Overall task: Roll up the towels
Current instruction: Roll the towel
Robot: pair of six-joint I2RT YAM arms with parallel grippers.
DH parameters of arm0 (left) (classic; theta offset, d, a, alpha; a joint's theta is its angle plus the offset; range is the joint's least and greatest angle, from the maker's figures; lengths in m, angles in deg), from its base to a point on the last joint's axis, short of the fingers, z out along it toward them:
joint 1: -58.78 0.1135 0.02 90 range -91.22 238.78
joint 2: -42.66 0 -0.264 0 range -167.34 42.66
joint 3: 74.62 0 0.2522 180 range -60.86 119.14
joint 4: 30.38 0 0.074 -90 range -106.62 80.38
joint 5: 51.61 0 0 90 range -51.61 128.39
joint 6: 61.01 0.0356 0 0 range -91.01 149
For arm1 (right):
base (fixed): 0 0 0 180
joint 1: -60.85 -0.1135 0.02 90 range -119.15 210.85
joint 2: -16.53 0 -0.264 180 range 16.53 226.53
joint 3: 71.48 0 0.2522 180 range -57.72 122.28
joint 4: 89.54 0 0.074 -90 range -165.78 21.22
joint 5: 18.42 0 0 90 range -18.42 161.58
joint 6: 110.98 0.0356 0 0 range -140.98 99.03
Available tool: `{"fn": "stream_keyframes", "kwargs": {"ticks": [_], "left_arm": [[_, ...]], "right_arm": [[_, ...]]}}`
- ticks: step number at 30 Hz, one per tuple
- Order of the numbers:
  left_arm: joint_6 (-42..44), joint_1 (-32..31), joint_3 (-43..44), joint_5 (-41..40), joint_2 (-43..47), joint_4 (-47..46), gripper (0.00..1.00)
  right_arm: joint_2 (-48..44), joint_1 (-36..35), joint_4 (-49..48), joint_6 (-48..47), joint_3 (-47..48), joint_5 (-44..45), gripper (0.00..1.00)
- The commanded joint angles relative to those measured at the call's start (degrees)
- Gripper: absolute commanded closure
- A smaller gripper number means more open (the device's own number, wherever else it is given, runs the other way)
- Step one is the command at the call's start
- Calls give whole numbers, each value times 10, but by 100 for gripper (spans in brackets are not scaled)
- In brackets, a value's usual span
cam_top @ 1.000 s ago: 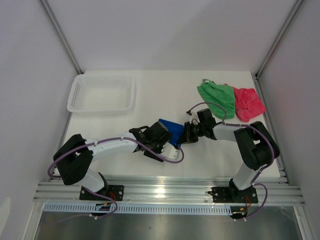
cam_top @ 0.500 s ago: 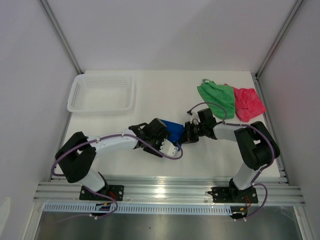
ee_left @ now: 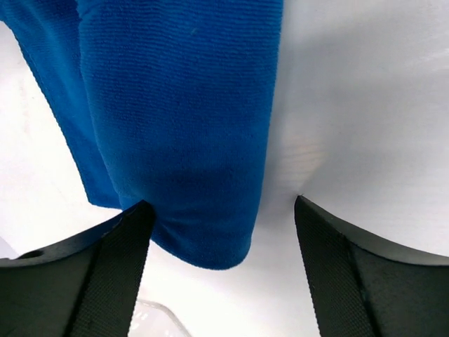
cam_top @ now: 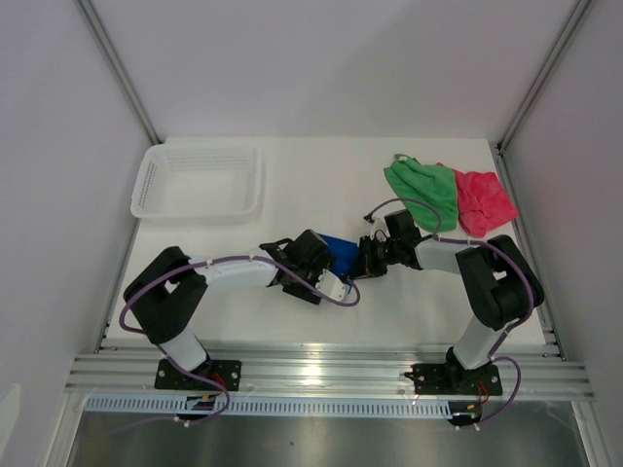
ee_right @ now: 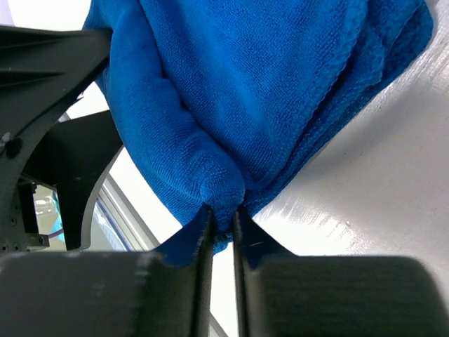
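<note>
Top external view: three towels out on the white table, and the action is dead centre, both arms nose to nose over one of them.
Basket: white mesh, far left, well apart from all the cloth and playing no part.
Left gripper: jaws spread wide, low over the table, straddling the rounded end of the blue towel. One finger sits right at the cloth's edge, the other stands off with bare table between. Nothing clamped.
Blue towel: middle of the table, bunched and folded over itself between the two grippers, mostly hidden by them from above.
Right gripper: nearly closed, and it has a bite, a small pucker of the blue towel's folded edge nipped between the fingertips.
Green towel: far right, crumpled, untouched, its right edge meeting the next cloth along.
Pink-red towel: furthest right, crumpled too, waiting its turn.
Handling: light, floppy terry with no stiffness at all. It looks set to sag and unroll the moment it's let go, though the nap should give the pads good purchase, so slipping seems unlikely.
Where to grab: my call is along a hem or folded edge, both ends at once, to keep the roll even. A single-point pinch like the right one would likely just drag a bunch.
Stage: first towel in hand, not yet a tidy roll, two more to go.
</note>
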Motion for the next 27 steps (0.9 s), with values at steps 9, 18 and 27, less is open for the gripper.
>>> {"fn": "stream_keyframes", "kwargs": {"ticks": [9,18,27], "left_arm": [[-23,30,32,16,-58,32,63],[-98,50,96,86,-47,149,99],[-129,83,185,221,-63,351,99]], "right_arm": [[-40,16,69,-58,24,6,64],[-130,50,97,-106,6,12,62],[-299,49,-27,-183,-90,-8,60]]}}
